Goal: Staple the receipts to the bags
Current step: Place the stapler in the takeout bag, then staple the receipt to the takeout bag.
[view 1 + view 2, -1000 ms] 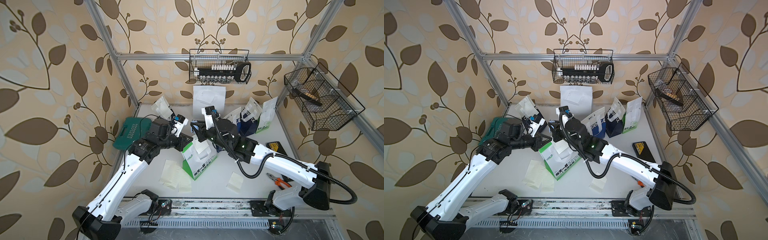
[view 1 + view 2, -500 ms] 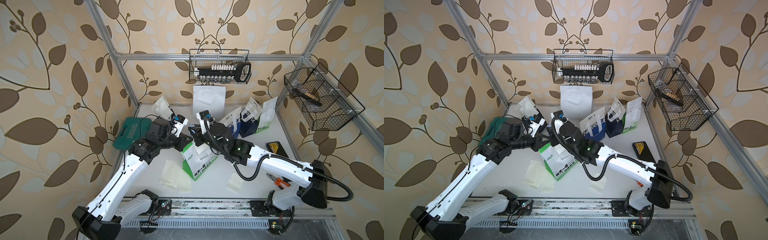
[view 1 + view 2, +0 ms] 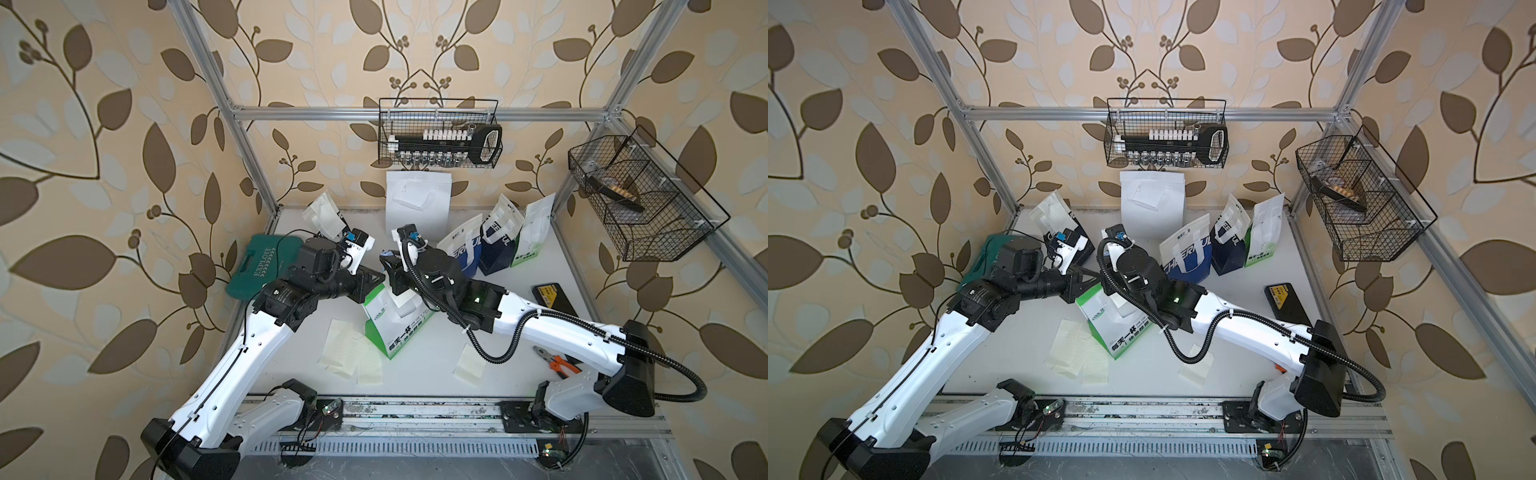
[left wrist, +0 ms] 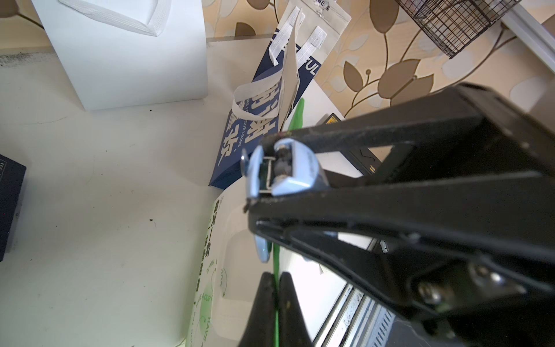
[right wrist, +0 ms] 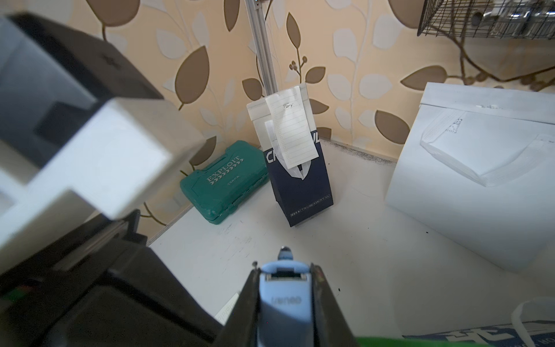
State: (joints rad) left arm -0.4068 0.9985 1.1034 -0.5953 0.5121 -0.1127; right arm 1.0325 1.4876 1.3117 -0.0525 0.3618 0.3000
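The left gripper is pinching the green top edge of a green-and-white paper carrier bag, its black fingers pressed together on the thin paper. That bag is standing upright on the white table, toward the middle from the teal plastic tool case. The right gripper is clamping a light-blue oblong stapler. In the left wrist view the stapler's open end is hovering just beside the pinched edge, and I cannot tell whether it is touching paper. A cluster of pale cream paper receipts is lying flat nearer the robot than the case, beside the bag's bottom. One more receipt is lying past the bag, farther from the case. A navy paper bag is standing just beside the case, with a lined slip hanging on its top. A plain white bag and a row of three more bags are standing at the back, well apart from the case.
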